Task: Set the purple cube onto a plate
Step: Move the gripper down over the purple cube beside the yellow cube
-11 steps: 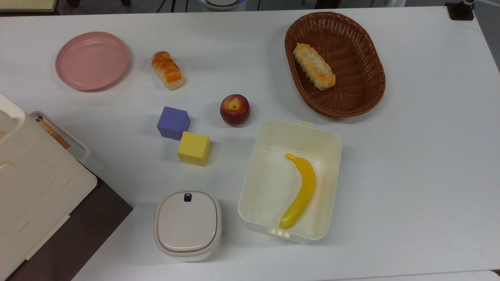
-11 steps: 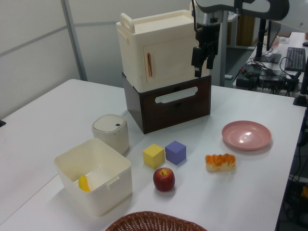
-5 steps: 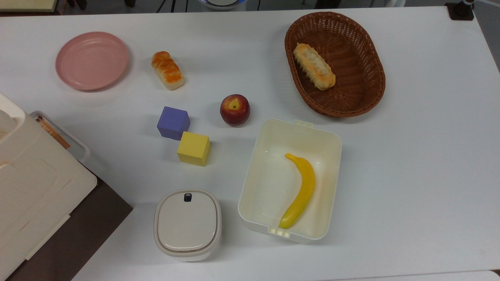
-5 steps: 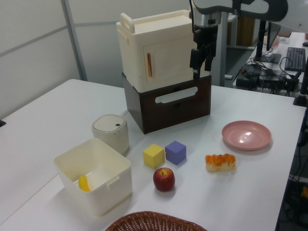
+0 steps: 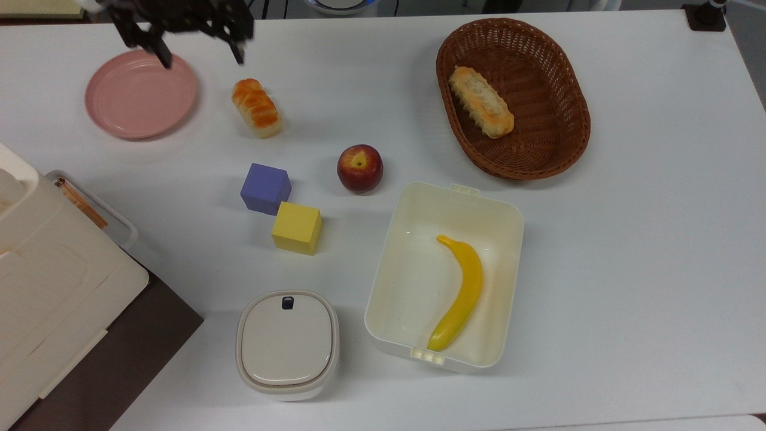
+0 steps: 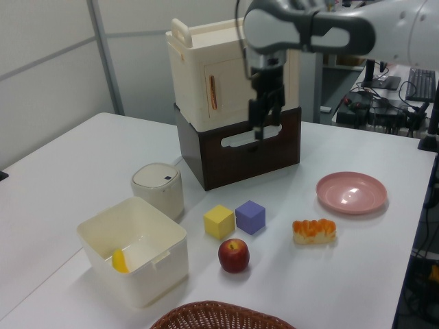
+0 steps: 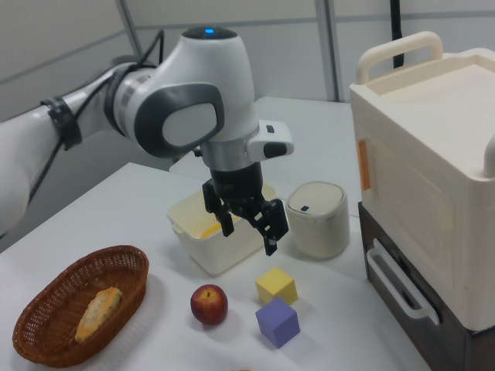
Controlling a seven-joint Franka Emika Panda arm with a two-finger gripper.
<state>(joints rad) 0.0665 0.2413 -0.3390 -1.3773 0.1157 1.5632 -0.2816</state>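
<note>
Top view overhead; left and right views face across the table

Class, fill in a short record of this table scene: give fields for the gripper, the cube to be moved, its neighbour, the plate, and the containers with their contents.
gripper: open, empty, above the table
purple cube: on the table, touching the yellow cube at a corner
plate: pink, empty
basket: holds a bread roll
open box: holds a banana

The purple cube looks matt and smooth. The plate is glossy pink plastic. The basket at the top view's upper right is rough brown wicker. The table is smooth white.
</note>
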